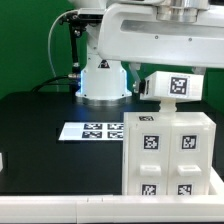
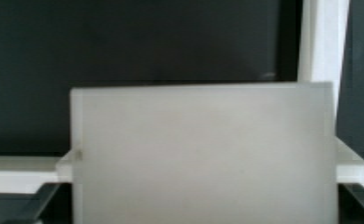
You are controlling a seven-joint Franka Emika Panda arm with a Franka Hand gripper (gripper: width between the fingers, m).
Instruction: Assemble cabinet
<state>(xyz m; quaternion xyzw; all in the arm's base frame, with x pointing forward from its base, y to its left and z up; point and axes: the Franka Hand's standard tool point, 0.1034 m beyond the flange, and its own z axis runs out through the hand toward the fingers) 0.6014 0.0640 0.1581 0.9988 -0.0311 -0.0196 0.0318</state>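
The cabinet [image 1: 170, 155], a big white box with several square tags on its front, stands on the black table at the exterior view's lower right. Just above its top hangs a smaller white block [image 1: 175, 86] with one tag, under the arm's white wrist. In the wrist view this block [image 2: 197, 150] is a plain white slab filling the whole gap between my dark fingers [image 2: 30, 208]. My gripper [image 2: 197, 215] is shut on it, with the jaws wide apart. The slab hides what lies straight beneath it.
The marker board [image 1: 93, 130] lies flat on the table to the left of the cabinet in the exterior view. The robot's base [image 1: 103, 78] stands behind it. Past the block, the wrist view shows white bars [image 2: 19, 170] and a thin white upright edge [image 2: 314, 40].
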